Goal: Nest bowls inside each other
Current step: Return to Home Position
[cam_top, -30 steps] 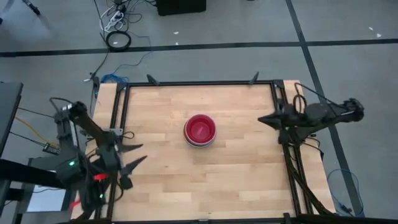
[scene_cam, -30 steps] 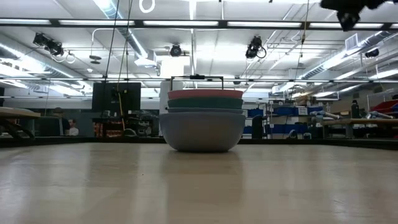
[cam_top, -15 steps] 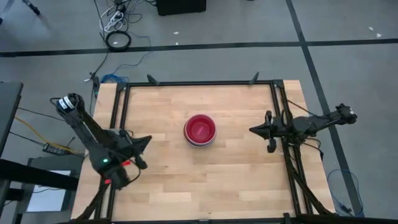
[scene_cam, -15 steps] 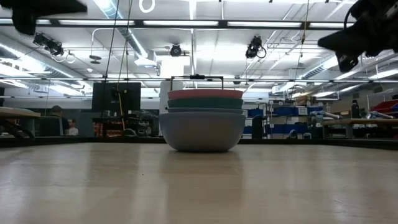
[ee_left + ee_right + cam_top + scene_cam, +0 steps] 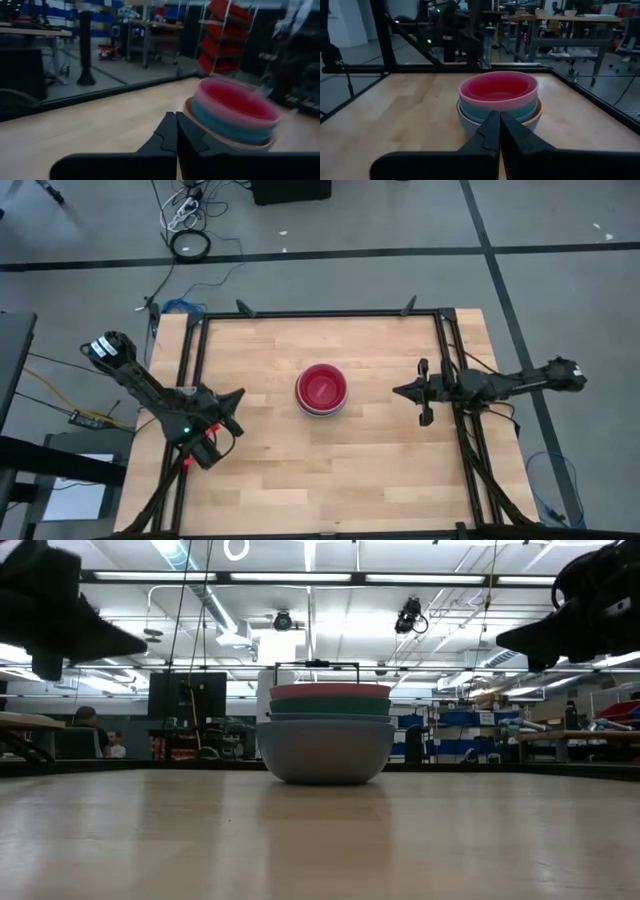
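Observation:
The bowls (image 5: 321, 389) stand nested in one stack at the table's middle, a red-pink bowl (image 5: 498, 89) on top, teal and pale blue ones below it, the lowest resting on the wood (image 5: 325, 755). My left gripper (image 5: 238, 396) is shut at the table's left edge, pointing level toward the stack (image 5: 231, 114). My right gripper (image 5: 397, 390) is shut to the right of the stack, also pointing level at it. Neither touches a bowl.
A black metal frame (image 5: 320, 313) runs along the table's far, left and right edges. Bare wood (image 5: 330, 470) lies all round the stack. Cables (image 5: 190, 242) lie on the floor beyond the far edge.
My left gripper has come down and swung from the near left corner toward the stack, and it has shut. My right gripper has sunk and reached out from the right edge toward the stack, staying shut. The bowls have kept still.

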Tool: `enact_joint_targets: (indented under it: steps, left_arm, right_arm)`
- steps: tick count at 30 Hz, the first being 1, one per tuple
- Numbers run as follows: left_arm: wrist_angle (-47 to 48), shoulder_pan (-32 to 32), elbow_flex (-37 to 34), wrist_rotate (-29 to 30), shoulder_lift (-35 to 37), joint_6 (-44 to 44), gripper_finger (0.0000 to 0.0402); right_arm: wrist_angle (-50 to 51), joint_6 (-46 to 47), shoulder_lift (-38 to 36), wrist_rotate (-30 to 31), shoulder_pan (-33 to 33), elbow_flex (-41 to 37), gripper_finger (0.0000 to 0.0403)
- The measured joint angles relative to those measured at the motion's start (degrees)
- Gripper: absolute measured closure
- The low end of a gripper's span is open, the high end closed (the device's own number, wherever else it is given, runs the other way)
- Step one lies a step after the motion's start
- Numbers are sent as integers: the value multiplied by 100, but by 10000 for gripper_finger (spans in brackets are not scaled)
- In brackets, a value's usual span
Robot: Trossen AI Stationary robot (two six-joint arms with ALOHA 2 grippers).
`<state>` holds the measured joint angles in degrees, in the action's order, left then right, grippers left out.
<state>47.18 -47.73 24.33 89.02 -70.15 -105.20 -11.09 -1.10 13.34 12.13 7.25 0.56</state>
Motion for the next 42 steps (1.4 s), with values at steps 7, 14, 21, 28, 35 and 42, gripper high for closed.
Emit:
enact_joint_targets:
  steps: [7,14,21,28,35,42]
  left_arm:
    - [19,48,-350,-127,0,12,400]
    - [665,-91,-446,-11,171,6,401]
    - [2881,-342,371,115,885,50,401]
    - [4270,-556,967,118,1987,259,401]
    - [4070,-512,995,106,3120,618,401]
    - [3704,670,1000,99,3205,775,401]
  right_arm:
    - [-217,371,641,-1560,-1298,-2,403]
    - [-1805,311,1839,-2247,-2395,-7,403]
    - [-2596,359,3166,-2591,-3049,-9,403]
    - [-4491,210,4426,-2602,-3174,-13,403]
    - [-5421,16,5578,-2535,-3178,50,403]
    - [-6525,-12,6700,-2519,-3178,109,403]
